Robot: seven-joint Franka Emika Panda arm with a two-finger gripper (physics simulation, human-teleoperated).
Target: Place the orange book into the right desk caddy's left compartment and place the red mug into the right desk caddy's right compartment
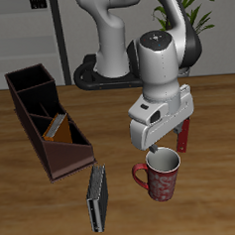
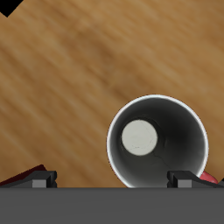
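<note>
The grey-black book (image 1: 97, 198) is standing nearest the bench's front edge, upright on the wooden bench (image 1: 215, 133), just beside the red mug (image 1: 159, 175). The mug is standing upright on the bench, mouth up, its loop handle pointing toward that book. The gripper (image 1: 163, 146) is hovering directly over the mug's rim (image 2: 160, 140) with its 2 fingers spread apart and gripping nothing; in the wrist view the white-rimmed opening is sitting well to the right, under the right fingertip, with the left one outside it. Behind the gripper a slim red box (image 1: 184, 137) is standing, partly hidden by the fingers.

The orange book (image 1: 58, 126) is already resting tilted inside the right desk caddy (image 1: 35, 115), in the left compartment at the sloped, low end (so that half of the task looks done). The right compartment (image 1: 27, 80), the squarish section at the tall end, is showing only its dark interior.

The step in hand appears to be grasping the mug. To do it well, the gripper should be descending straight down so that 1 finger is going inside the mouth and the other outside the wall, pinching the rim away from the handle. Shifting a little first would keep the inner finger from landing on the rim itself. A firm pinch matters, since the mug could swing or slip during the long carry across to the caddy's far end.
</note>
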